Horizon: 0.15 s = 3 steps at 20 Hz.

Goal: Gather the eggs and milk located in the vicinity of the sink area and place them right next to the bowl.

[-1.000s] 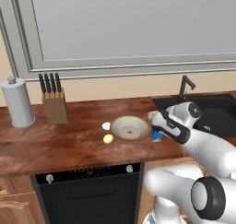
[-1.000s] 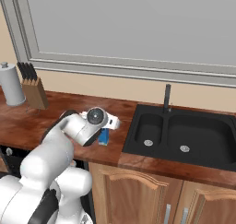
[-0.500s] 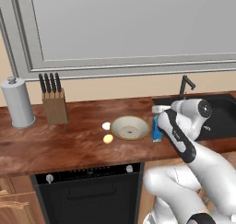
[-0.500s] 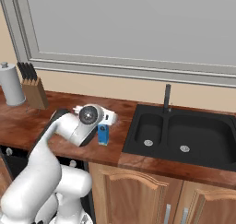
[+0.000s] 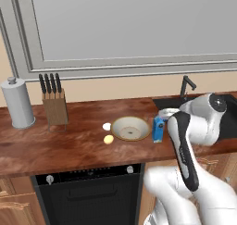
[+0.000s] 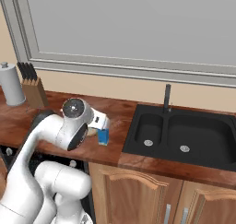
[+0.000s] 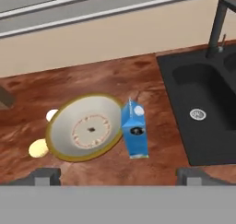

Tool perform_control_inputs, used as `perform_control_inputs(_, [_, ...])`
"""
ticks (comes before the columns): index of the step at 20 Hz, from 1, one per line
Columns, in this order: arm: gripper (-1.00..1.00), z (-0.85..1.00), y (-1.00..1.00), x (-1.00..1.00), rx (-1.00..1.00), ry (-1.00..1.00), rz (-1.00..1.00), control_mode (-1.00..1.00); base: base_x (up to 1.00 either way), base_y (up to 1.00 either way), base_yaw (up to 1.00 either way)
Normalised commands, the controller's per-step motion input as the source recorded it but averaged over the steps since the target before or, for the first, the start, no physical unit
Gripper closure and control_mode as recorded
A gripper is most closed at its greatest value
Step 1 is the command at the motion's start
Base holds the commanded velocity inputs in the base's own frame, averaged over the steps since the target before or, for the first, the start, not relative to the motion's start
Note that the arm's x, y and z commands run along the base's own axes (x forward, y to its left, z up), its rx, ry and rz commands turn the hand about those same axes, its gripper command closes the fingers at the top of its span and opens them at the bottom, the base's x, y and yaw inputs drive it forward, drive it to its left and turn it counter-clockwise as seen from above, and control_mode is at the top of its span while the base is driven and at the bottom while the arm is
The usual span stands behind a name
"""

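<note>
Hand view: milk [image 7: 134, 132] is seen upright on the surface [image 7: 138, 80], just right of the bowl [image 7: 85, 128], between it and the sink [image 7: 203, 108].
Two eggs, white [image 7: 51, 114] and tan [image 7: 38, 148], are seen at the bowl's left. The tool [image 7: 119, 174] is spread wide with nothing held, its fingertips [image 7: 46, 174] low in view.
</note>
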Motion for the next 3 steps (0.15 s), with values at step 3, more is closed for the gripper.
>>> perform_control_inputs(3, [-1.0, 0.29, 0.0, -0.78, -0.04, 0.33, 0.0, -1.0, 0.0, 0.0, 0.0])
